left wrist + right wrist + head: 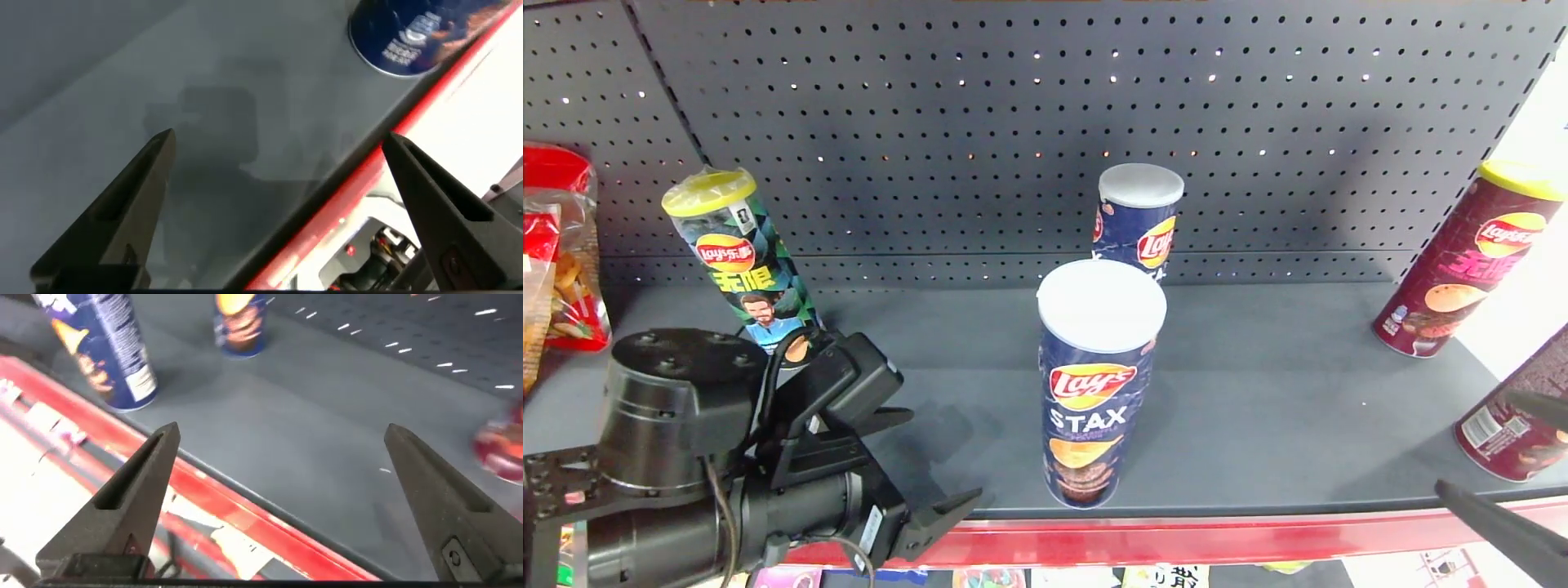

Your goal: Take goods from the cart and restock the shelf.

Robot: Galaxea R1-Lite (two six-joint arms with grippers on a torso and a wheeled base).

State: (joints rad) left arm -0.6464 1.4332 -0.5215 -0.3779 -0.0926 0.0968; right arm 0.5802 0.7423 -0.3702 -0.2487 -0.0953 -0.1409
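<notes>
A dark blue chip can (1094, 384) with a white lid stands upright near the front edge of the grey shelf (1258, 408). A second blue can (1139, 219) stands behind it by the pegboard. My left gripper (938, 459) hovers at the shelf's front edge, left of the front can, open and holding nothing. In the left wrist view the left gripper (278, 139) straddles the red shelf lip (359, 184), with the front can (409, 37) beyond. My right gripper (1490, 447) is open at the shelf's right front. The right wrist view shows this gripper (282, 429) empty, with both blue cans (106, 351) (241, 322) farther off.
A green can with a yellow lid (743, 261) leans at the back left, beside snack bags (556, 253). Two maroon cans (1470, 261) (1515, 420) stand at the right. The pegboard back wall (1045, 122) closes the shelf. Bare shelf lies between the blue cans and the maroon ones.
</notes>
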